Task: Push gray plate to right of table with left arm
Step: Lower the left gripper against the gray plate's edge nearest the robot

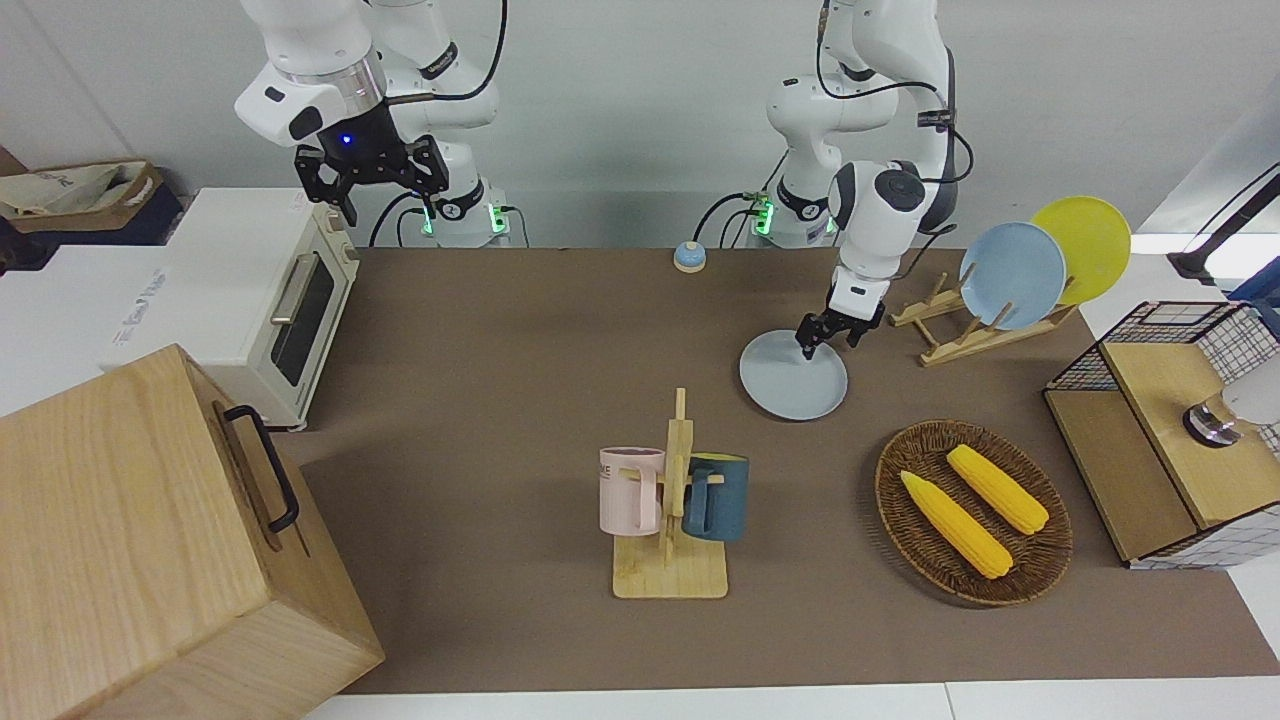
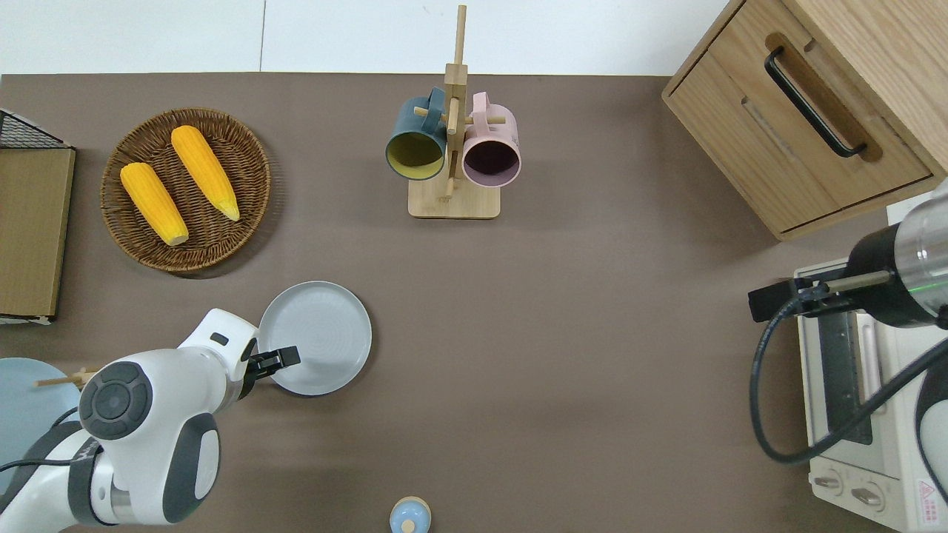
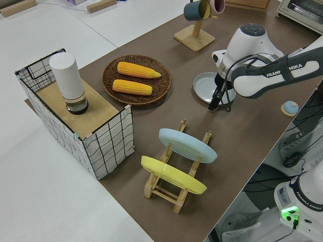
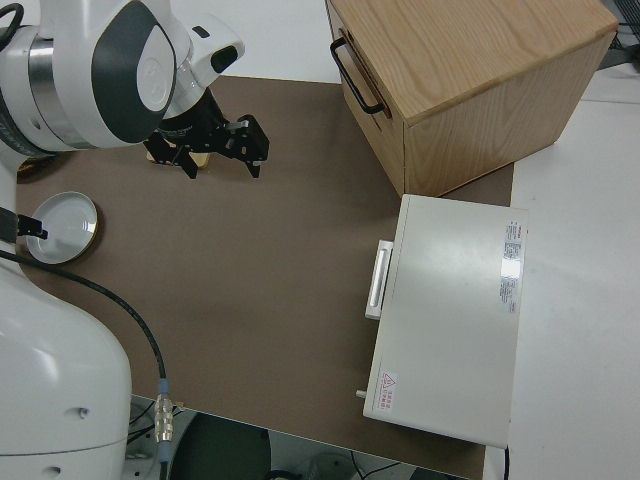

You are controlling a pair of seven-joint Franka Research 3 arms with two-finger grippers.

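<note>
Left gripper (image 2: 287,358) at round matte gray plate (image 2: 320,333) rim, fingers open | right arm parked | brown table (image 2: 563,311)

gray plate (image 2: 322,333) lies on the table (image 2: 578,333), nearer the robots than basket (image 2: 252,166).

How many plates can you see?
3. The round pale gray plate lies flat on the brown table, at the left claw. The sky-blue plate and yellow plate stand in the wooden rack.
</note>
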